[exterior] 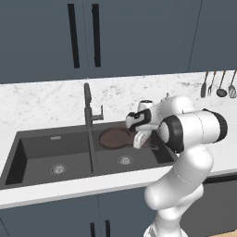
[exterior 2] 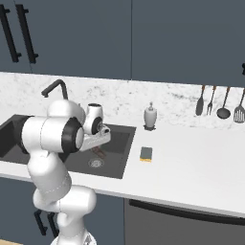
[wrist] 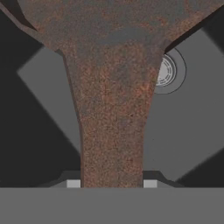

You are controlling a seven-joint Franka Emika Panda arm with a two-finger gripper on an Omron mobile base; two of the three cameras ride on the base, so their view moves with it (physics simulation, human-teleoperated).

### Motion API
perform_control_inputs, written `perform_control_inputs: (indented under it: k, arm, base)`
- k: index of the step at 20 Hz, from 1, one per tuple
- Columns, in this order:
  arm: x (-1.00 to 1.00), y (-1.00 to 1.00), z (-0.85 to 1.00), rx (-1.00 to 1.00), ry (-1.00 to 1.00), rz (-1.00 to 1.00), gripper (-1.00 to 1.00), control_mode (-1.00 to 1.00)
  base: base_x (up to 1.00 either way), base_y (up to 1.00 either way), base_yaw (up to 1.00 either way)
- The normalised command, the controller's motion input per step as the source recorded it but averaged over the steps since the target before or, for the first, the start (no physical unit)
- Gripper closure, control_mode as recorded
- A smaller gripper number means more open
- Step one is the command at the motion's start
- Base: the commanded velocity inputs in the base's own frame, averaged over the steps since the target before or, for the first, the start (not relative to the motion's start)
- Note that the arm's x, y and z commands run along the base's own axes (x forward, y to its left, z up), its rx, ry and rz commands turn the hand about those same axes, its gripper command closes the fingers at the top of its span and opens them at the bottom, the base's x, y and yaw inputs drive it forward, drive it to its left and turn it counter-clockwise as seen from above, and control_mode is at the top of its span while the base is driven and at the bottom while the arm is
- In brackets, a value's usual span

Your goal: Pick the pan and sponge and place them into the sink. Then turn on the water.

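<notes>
The two-finger gripper (wrist: 111, 183) is clamped on the long rusty-brown handle of the dark reddish-brown round frying pan (exterior: 115, 138) — held over the right basin of the wide dark grey sink (exterior: 55, 138), above its steel drain (wrist: 165, 71). Farther off, the small yellow sponge (exterior 2: 146, 153) lies on the white counter (exterior 2: 191, 167), right of the sink.

Non-task kitchen fixtures and utensils

A white soap dispenser bottle (exterior 2: 150, 116) stands upright on the white counter (exterior 2: 191, 162) against the marbled backsplash (exterior: 41, 99). Four metal utensils hang side by side on that wall: a spatula (exterior 2: 200, 101), a fork (exterior 2: 211, 101), a ladle (exterior 2: 223, 105) and a slotted turner (exterior 2: 239, 108). Above are dark blue-grey wall cabinets (exterior: 139, 32) with two long black handles (exterior: 73, 36).
</notes>
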Motion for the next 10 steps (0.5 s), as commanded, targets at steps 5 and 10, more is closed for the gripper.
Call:
perform_control_inputs:
  k: [5,10]
  arm:
    - [0.25,0.01,-0.23,0.00,0.00,0.10,1.00,-1.00]
    - [0.22,0.00,-0.45,0.00,0.00,0.02,1.00,-1.00]
  base:
    - [0.00,0.00,0.00]
    - [0.00,0.00,0.00]
